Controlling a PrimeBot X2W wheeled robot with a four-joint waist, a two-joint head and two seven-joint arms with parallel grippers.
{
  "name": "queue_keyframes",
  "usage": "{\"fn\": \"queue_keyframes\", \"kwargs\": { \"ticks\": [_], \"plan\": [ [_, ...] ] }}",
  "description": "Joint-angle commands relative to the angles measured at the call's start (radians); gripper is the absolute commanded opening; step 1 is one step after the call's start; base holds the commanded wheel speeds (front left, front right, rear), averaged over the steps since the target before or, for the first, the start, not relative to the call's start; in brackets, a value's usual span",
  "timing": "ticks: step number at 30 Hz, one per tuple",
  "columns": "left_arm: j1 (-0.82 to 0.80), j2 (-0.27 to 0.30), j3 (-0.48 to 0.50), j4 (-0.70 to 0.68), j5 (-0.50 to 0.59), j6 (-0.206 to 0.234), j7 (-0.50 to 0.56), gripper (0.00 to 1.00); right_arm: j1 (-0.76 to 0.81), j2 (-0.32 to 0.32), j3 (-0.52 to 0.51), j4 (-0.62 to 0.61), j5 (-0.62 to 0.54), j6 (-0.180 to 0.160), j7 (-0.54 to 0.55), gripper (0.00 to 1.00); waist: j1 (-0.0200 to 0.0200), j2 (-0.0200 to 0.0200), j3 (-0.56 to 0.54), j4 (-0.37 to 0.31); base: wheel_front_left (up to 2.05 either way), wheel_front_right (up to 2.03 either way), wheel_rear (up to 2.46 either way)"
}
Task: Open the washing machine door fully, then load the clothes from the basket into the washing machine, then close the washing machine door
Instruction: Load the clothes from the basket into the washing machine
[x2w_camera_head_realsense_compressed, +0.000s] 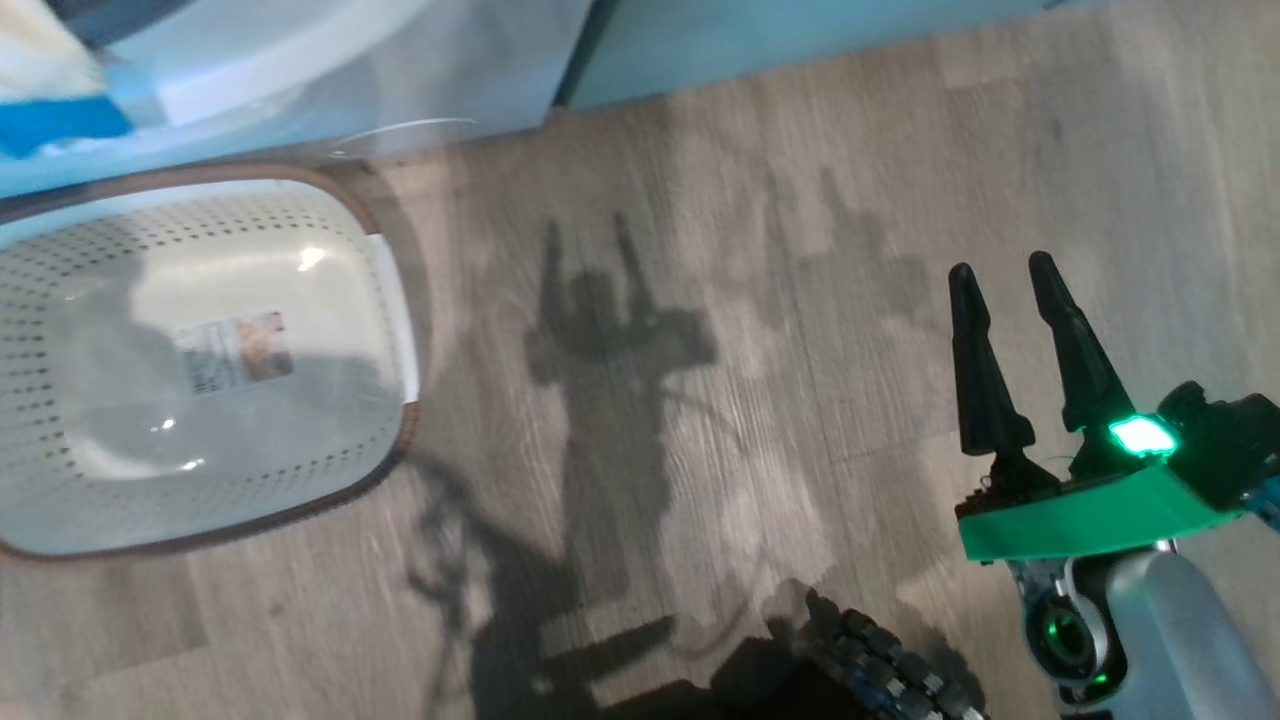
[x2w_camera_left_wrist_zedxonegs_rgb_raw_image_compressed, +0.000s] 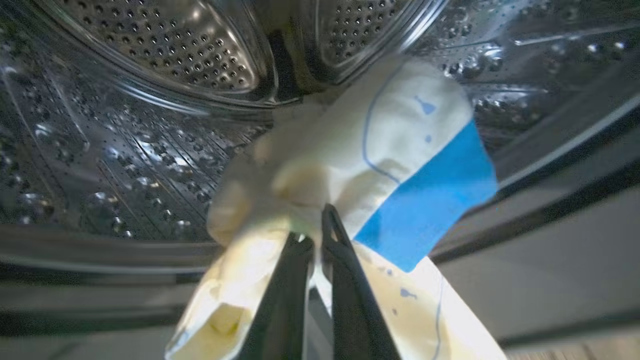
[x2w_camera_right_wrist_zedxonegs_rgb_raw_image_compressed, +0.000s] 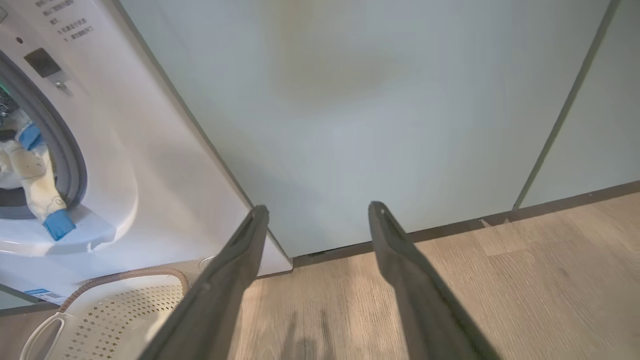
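My left gripper (x2w_camera_left_wrist_zedxonegs_rgb_raw_image_compressed: 316, 227) is shut on a pale yellow garment with a blue patch (x2w_camera_left_wrist_zedxonegs_rgb_raw_image_compressed: 380, 165), held at the steel drum (x2w_camera_left_wrist_zedxonegs_rgb_raw_image_compressed: 165, 60) of the washing machine (x2w_camera_right_wrist_zedxonegs_rgb_raw_image_compressed: 165, 165). From the right wrist view the clothes (x2w_camera_right_wrist_zedxonegs_rgb_raw_image_compressed: 35, 185) hang over the grey-ringed mouth. A corner of yellow and blue cloth (x2w_camera_head_realsense_compressed: 45, 90) shows at the top left of the head view. The cream basket (x2w_camera_head_realsense_compressed: 390, 300) stands on the floor with only its paper label (x2w_camera_head_realsense_compressed: 235, 352) inside. My right gripper (x2w_camera_head_realsense_compressed: 1003, 275) is open over the floor, well right of the basket (x2w_camera_right_wrist_zedxonegs_rgb_raw_image_compressed: 115, 305). The washing machine door is out of view.
Pale green cabinet doors (x2w_camera_right_wrist_zedxonegs_rgb_raw_image_compressed: 380, 110) stand to the right of the washer. Wooden floor (x2w_camera_head_realsense_compressed: 720, 300) stretches between the basket and my right arm. A dark part of my base (x2w_camera_head_realsense_compressed: 880, 660) sits at the bottom edge.
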Motion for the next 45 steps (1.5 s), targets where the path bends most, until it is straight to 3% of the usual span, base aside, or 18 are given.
{"fn": "queue_keyframes", "kwargs": {
  "ticks": [1, 11, 17, 22, 27, 41, 42, 43, 44, 45],
  "plan": [
    [-0.036, 0.068, 0.039, -0.024, 0.010, -0.001, 0.000, 0.00, -0.006, -0.008, 0.019, -0.031, 0.007, 0.004, -0.007, 1.00, 0.0000, 0.0000, 0.016, -0.017, 0.00, 0.00, 0.00],
    [-0.271, 0.097, -0.028, 0.115, 0.136, -0.026, -0.118, 0.00, -0.015, -0.008, 0.051, -0.038, 0.045, 0.004, -0.007, 1.00, 0.0000, 0.0000, 0.069, -0.079, 0.00, 0.00, 0.00],
    [-0.397, 0.084, -0.058, 0.170, 0.209, -0.025, -0.283, 0.00, -0.022, -0.008, 0.062, -0.040, 0.067, 0.004, -0.007, 1.00, 0.0000, 0.0000, 0.097, -0.107, 0.00, 0.00, 0.00],
    [-0.488, 0.090, -0.110, 0.206, 0.282, -0.058, -0.416, 0.00, -0.027, -0.008, 0.073, -0.042, 0.079, 0.004, -0.007, 1.00, 0.0000, 0.0000, 0.113, -0.126, 0.00, 0.00, 0.00],
    [-0.522, 0.067, -0.145, 0.310, 0.278, -0.088, -0.362, 0.00, -0.028, -0.008, 0.074, -0.039, 0.082, 0.004, -0.007, 1.00, 0.0000, 0.0000, 0.124, -0.127, 0.00, 0.00, 0.00],
    [-0.529, -0.020, -0.115, 0.465, 0.153, -0.069, -0.185, 0.00, -0.048, -0.008, 0.069, -0.032, 0.072, 0.004, -0.007, 1.00, 0.0000, 0.0000, 0.124, -0.101, 0.00, 0.00, 0.00],
    [-0.526, -0.025, -0.115, 0.468, 0.148, -0.067, -0.184, 0.27, -0.048, -0.008, 0.068, -0.031, 0.071, 0.004, -0.007, 1.00, 0.0000, 0.0000, 0.119, -0.098, 0.00, 0.00, 0.00],
    [-0.526, -0.025, -0.115, 0.468, 0.148, -0.067, -0.184, 0.27, -0.048, -0.008, 0.068, -0.031, 0.071, 0.004, -0.007, 1.00, 0.0000, 0.0000, 0.119, -0.098, 0.00, 0.00, 0.00],
    [-0.522, -0.029, -0.113, 0.471, 0.144, -0.064, -0.185, 0.56, -0.048, -0.008, 0.067, -0.029, 0.069, 0.004, -0.007, 1.00, 0.0000, 0.0000, 0.115, -0.095, 0.00, 0.00, 0.00],
    [-0.518, -0.035, -0.110, 0.474, 0.137, -0.061, -0.186, 1.00, -0.049, -0.008, 0.066, -0.030, 0.066, 0.004, -0.007, 1.00, 0.0000, 0.0000, 0.110, -0.092, 0.00, 0.00, 0.00]
  ]
}}
